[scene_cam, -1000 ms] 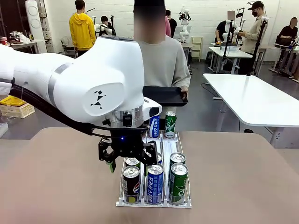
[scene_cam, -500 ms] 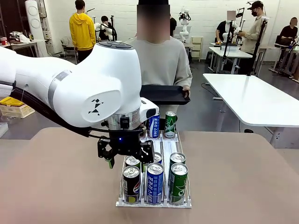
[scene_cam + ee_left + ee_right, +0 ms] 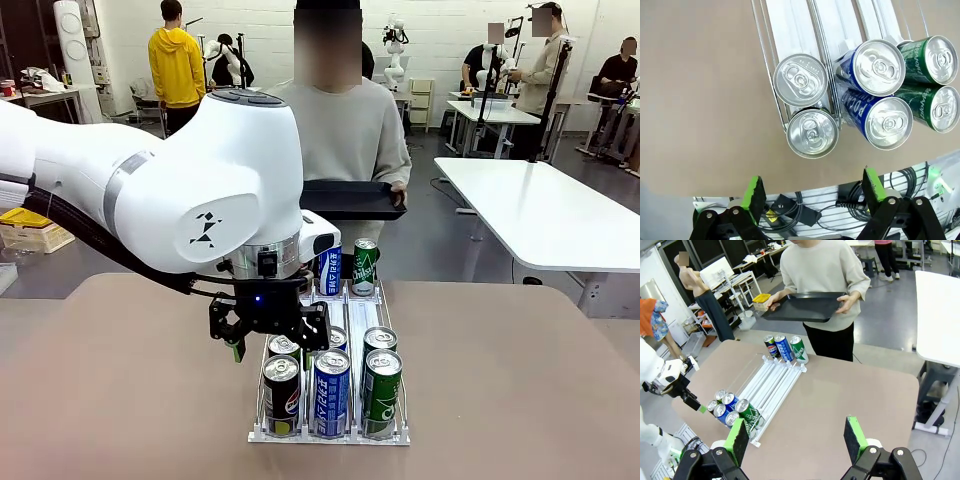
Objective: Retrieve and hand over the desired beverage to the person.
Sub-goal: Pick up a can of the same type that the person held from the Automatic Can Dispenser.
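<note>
A white wire rack (image 3: 330,438) holds three lanes of cans: Pepsi (image 3: 281,395), blue Pocari (image 3: 331,392) and green Sprite (image 3: 381,392) in front, with more behind them. My left gripper (image 3: 278,345) hangs open over the Pepsi lane's near end. From its wrist the two silver Pepsi tops (image 3: 812,132) lie just beyond the open left gripper (image 3: 813,189), nothing between the fingers. The person (image 3: 345,130) in a grey sweatshirt stands at the far side, holding a black tray (image 3: 352,200). My right gripper (image 3: 796,435) is open, high above the table's right part.
A blue can (image 3: 330,270) and a green can (image 3: 364,267) stand at the rack's far end. The brown table (image 3: 520,380) has bare room on both sides of the rack. Other people and white tables are in the background.
My left arm has barely moved, the gripper still over the Pepsi lane. The person's tray has barely moved. Jaws stay open.
</note>
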